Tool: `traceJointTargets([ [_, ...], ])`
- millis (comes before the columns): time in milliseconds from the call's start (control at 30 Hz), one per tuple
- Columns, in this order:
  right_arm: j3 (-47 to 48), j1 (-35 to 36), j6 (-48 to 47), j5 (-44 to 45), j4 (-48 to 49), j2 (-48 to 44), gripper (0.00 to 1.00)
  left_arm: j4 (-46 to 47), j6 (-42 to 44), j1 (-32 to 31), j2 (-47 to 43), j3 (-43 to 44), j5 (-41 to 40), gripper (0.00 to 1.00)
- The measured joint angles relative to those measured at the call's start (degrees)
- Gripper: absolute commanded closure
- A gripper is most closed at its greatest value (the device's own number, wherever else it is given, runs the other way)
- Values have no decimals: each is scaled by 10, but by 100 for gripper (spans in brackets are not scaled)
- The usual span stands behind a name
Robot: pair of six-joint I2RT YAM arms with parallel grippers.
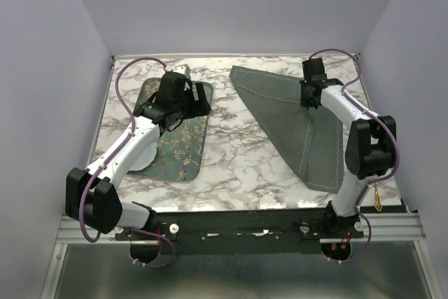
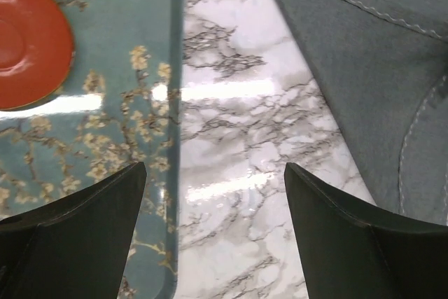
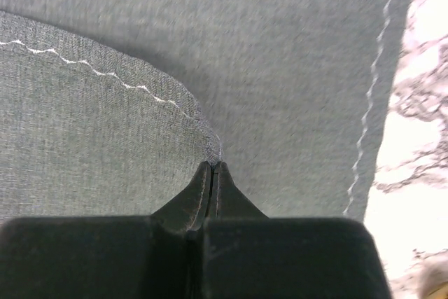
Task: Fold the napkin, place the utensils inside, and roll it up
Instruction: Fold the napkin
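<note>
**Right gripper pinching the napkin, left one hanging open**

The right gripper (image 3: pixel 212 167) is clamped tight, with no gap between the black fingers. A bit of the napkin's (image 1: pixel 294 117) hemmed edge is caught right at the tips. In the wrist view that hem curves away from the pinch, with a wobbly line of white stitching along it. This top layer of cloth lies over a second one underneath. The fabric is a dark grey matte weave and looks soft.

The left gripper (image 2: pixel 213 169) is spread as wide as it goes, with nothing between its wedge-shaped fingers. It hangs over the line where the tray's (image 2: pixel 105 124) right rim meets the table (image 1: pixel 238 152).

The napkin sits on the right half of the table, well apart from the tray. It's folded into a rough triangle, broad at the far side and narrowing to a point near the right arm's base. A stitched edge runs down the middle of it.

The tray is a glossy green rectangle with rounded corners and a pale blossom-branch print. An orange plate (image 2: pixel 28 40) with a thin gold rim sits on it. The tabletop is shiny white marble with grey veins.

There's also a thin gold bit (image 1: pixel 378 201) by the near right table edge, too small to make out.
</note>
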Motion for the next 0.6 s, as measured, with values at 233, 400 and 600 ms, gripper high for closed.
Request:
traceJointTargets([
  [233,50,-30,-28,1,3,35,99,1,-6,-41,10,35,10,11],
  [400,81,-58,-42,1,5,54,99,1,-9,-45,11,39,10,11],
  [600,123,-88,-56,0,6,75,99,2,-9,-45,20,40,10,10],
])
